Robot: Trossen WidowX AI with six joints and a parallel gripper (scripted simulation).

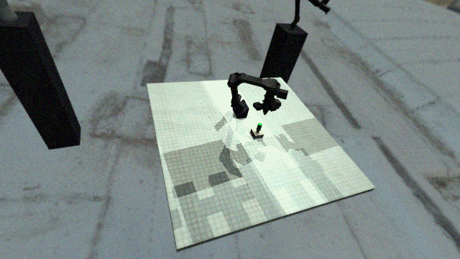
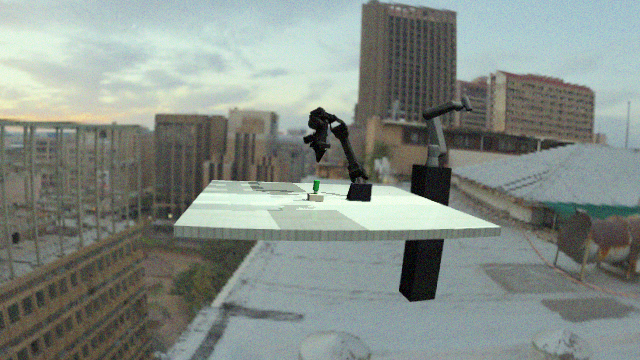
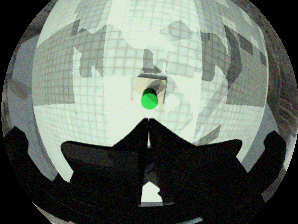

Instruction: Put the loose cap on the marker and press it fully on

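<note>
The green cap (image 1: 259, 126) (image 2: 316, 185) (image 3: 149, 100) sits on top of the marker, which stands upright in the small tan holder block (image 1: 257, 136) (image 2: 315, 197) (image 3: 150, 86) on the white gridded table (image 1: 201, 108) (image 2: 400, 220). My gripper (image 1: 266, 112) (image 2: 319, 158) (image 3: 148, 121) is shut and empty. It hangs well above the capped marker and apart from it. In the wrist view the cap shows just beyond the closed fingertips, far below them.
The arm's black base (image 1: 240, 108) (image 2: 359, 192) stands on the table behind the holder. A dark pillar (image 1: 284, 50) (image 2: 430, 184) with a second grey arm stands past the table's far edge. Another dark pillar (image 1: 32, 79) stands to the left.
</note>
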